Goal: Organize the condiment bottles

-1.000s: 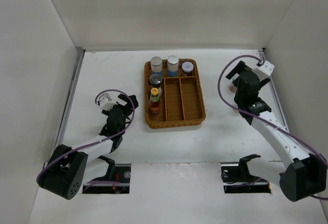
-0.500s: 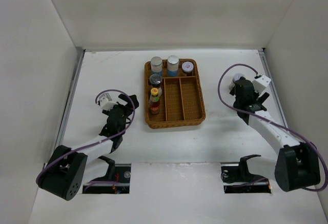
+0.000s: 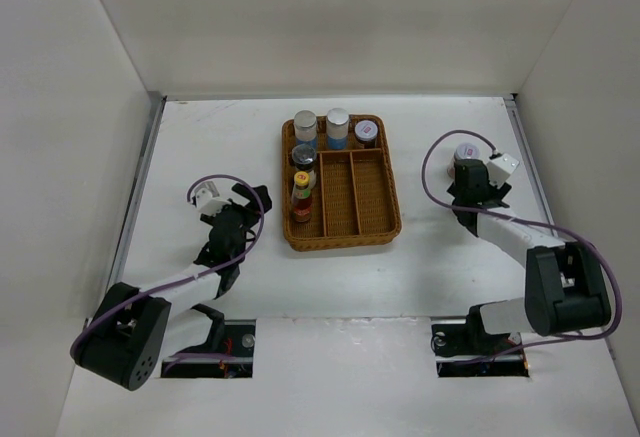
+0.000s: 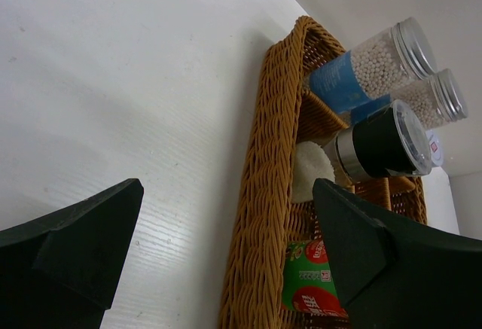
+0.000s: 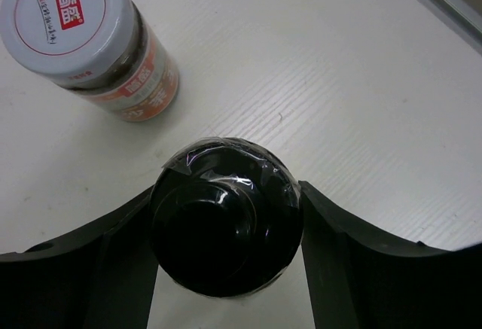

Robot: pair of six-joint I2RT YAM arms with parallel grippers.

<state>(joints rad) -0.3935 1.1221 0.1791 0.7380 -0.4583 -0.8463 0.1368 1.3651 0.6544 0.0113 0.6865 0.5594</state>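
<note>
1. The right hand [image 5: 226, 193] pinches the round, glossy, film-wrapped cap of the black-capped bottle [image 5: 222, 231], which stands upright between its fingers on the white desk [image 5: 339, 58], long axis vertical.
2. The left hand [image 4: 226, 186] is spread wide.

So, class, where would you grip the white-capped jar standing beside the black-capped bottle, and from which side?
Best the round cap of the white-capped jar, from straight above, since it stands upright; the black-capped bottle crowds one side, so close across the free sides.
</note>
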